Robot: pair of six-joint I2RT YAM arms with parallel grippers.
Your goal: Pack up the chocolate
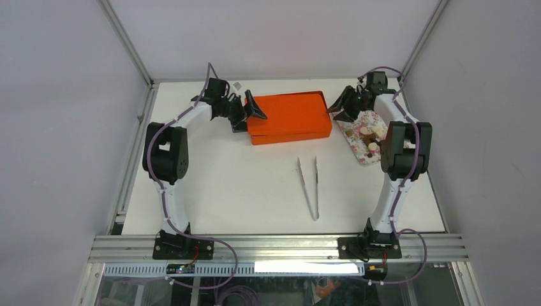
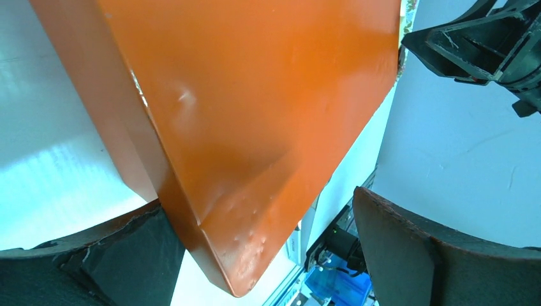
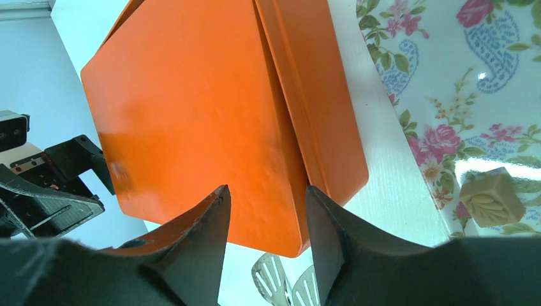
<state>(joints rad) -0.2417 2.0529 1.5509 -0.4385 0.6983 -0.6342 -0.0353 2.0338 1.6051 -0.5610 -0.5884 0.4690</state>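
An orange tin box [image 1: 290,118] lies at the back centre of the table, its lid askew. My left gripper [image 1: 252,108] is open at its left end. In the left wrist view the box's corner [image 2: 242,242] lies between the wide-spread fingers [image 2: 446,255]. My right gripper [image 1: 338,105] is open at the box's right end. In the right wrist view its fingers [image 3: 191,242] point at the box's near corner [image 3: 281,210]. Chocolate pieces [image 1: 370,150] lie on the floral tray [image 1: 357,121]. A tan cube of chocolate [image 3: 491,197] shows on the tray [image 3: 446,76].
Metal tongs [image 1: 308,185] lie on the white table in front of the box; their tips also show in the right wrist view [image 3: 287,287]. The right arm's elbow [image 1: 405,150] hangs over the tray's right part. Aluminium frame rails run along the table's edges.
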